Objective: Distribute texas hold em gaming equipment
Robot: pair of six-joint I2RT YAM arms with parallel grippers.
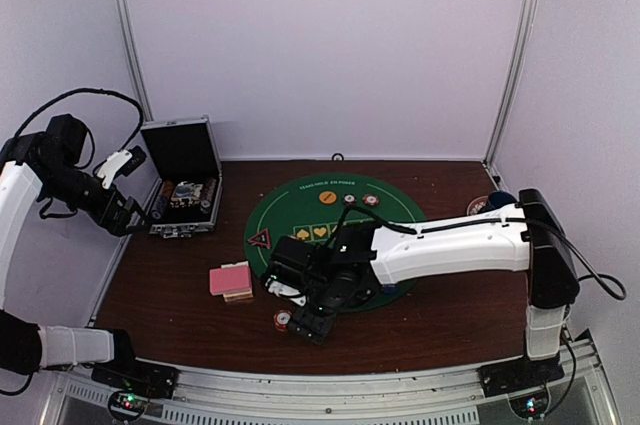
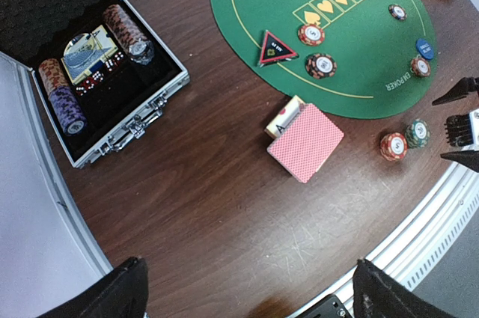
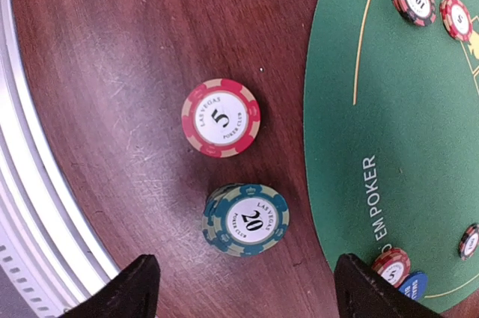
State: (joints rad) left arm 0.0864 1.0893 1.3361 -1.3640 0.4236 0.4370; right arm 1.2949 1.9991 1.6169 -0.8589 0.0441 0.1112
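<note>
Pink-backed playing cards [image 2: 305,142] lie in a pile on the wood beside the green poker mat [image 2: 352,78]. A red triangle [image 2: 275,49], striped chips [image 2: 321,65] and a blue disc [image 2: 424,49] sit on the mat. Off the mat lie a red "5" chip [image 3: 221,117] and a small teal "20" chip stack [image 3: 245,219]. My right gripper [image 3: 247,292] hovers open just above the teal stack, touching neither chip. High at the table's left side, my left gripper [image 2: 251,295] is open and empty over bare wood.
The black silver-edged case [image 2: 90,71] stands open at the left, with chip rolls, cards and dice inside. A patterned plate [image 1: 485,205] sits at the mat's far right. The table's metal front rail [image 3: 30,183] runs close to the two loose chips.
</note>
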